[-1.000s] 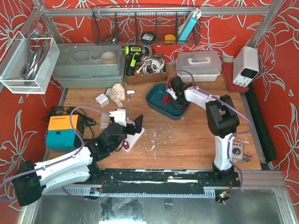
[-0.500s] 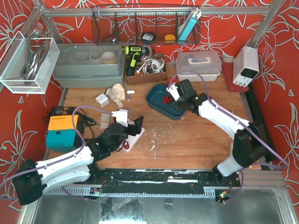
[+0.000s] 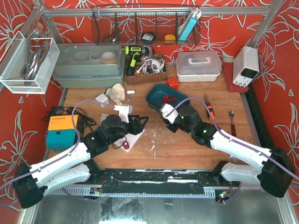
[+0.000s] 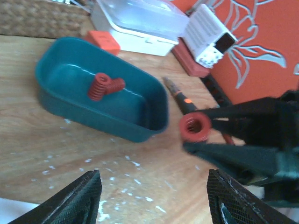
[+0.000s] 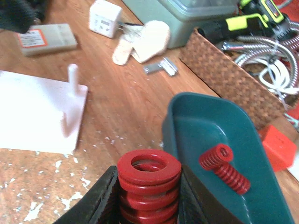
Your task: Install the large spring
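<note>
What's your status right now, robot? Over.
Right fingers shut on large red spring, outside teal tray. Left fingers open, by white peg plate. Spring not yet on peg; nothing visible between.

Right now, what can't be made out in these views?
- Large spring: lower coils, right wrist view, cut off by the bottom edge and by the fingers of the right end effector.
- Small springs in the teal tray: left wrist view, blurred; coils unreadable.
- White peg: top view, hidden under the left end effector.
</note>
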You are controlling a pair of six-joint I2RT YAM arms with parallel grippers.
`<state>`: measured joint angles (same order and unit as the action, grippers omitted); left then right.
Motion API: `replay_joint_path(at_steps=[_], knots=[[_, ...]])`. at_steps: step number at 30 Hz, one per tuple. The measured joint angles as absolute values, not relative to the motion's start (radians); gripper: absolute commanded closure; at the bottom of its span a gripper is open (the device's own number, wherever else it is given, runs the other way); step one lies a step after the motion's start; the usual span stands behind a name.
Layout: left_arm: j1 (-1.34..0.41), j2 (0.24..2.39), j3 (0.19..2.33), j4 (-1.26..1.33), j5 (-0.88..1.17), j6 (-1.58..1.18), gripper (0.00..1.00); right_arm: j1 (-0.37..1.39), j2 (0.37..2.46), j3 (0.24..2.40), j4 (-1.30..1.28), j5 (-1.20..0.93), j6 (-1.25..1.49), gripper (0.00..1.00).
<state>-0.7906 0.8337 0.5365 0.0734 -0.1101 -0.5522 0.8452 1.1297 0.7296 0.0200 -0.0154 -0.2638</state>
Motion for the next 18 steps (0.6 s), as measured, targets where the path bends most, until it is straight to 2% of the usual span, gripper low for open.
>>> replay_joint_path(at_steps=[9,18], knots=[[-0.776,0.934,0.688,-0.02,0.151,-0.576,0.38,0.913,1.079,0.576,0.236,-0.074,-0.313,1.0],[-0.773,1.088,0.797,-0.125,0.24,-0.528,0.45,0.962,1.077,0.553,0.321,-0.086,-0.351,1.0]])
